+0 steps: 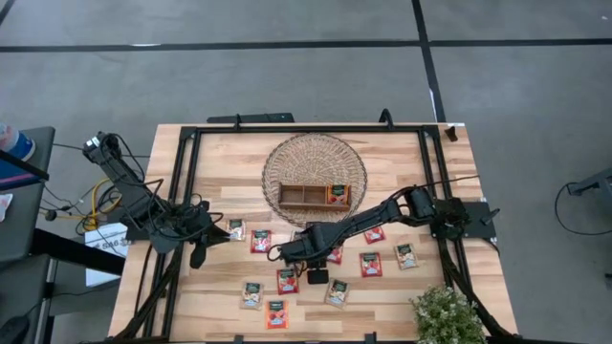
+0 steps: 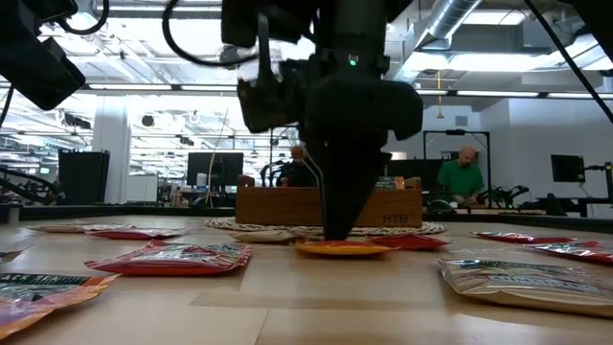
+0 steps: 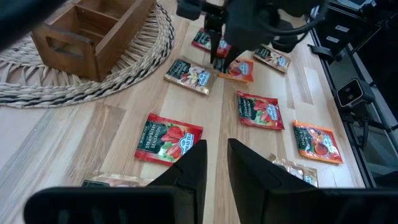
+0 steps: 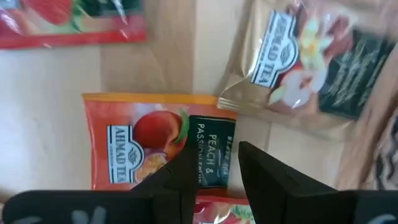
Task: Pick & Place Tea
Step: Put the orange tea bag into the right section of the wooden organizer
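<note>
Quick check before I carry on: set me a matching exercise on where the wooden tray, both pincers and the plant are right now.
Things:
1. wooden tray
2. right pincer
3. left pincer
4. green plant

Places:
A. over the orange sachet, mid-table
B. at a corner of the table on the right arm's side
C. on the round wicker basket
D. near the table's left edge, off to the side of the basket

Pairs: 1-C, 2-A, 3-D, 4-B
</note>
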Controlling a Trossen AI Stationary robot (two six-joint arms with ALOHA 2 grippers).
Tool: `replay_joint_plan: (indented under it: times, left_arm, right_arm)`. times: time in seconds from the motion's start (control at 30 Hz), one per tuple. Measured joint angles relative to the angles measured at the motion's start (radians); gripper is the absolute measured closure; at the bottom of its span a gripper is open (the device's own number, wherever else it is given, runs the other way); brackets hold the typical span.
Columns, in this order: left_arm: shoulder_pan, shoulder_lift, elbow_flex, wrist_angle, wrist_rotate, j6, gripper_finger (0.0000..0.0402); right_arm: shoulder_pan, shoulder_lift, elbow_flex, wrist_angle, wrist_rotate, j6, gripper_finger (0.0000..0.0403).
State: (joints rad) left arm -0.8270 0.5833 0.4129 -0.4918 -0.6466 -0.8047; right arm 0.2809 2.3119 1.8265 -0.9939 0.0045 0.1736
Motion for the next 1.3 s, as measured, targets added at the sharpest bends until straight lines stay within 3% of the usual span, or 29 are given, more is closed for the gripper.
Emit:
replay_joint_plan:
  times: [0.43, 0.73, 0.9, 1.3]
  left_arm:
    - [0.000, 0.000, 0.000, -0.001, 0.005, 0.006, 0.0346]
    - [0.000, 0.000, 0.000, -0.001, 0.000, 0.005, 0.0346]
    - [0.000, 0.000, 0.000, -0.001, -0.003, 0.000, 0.0346]
    - [0.000, 0.000, 0.000, 0.009, -0.009, 0.000, 0.0346]
  right_arm:
    - [0.000, -0.008, -0.059, 0.038, -0.024, 0.009, 0.0300]
    - [-0.001, -0.006, -0.061, 0.054, -0.034, 0.010, 0.0394]
    - [-0.002, -0.006, -0.061, 0.056, -0.035, 0.036, 0.0397]
    - [0.011, 0.005, 0.128, -0.146, -0.031, 0.042, 0.0402]
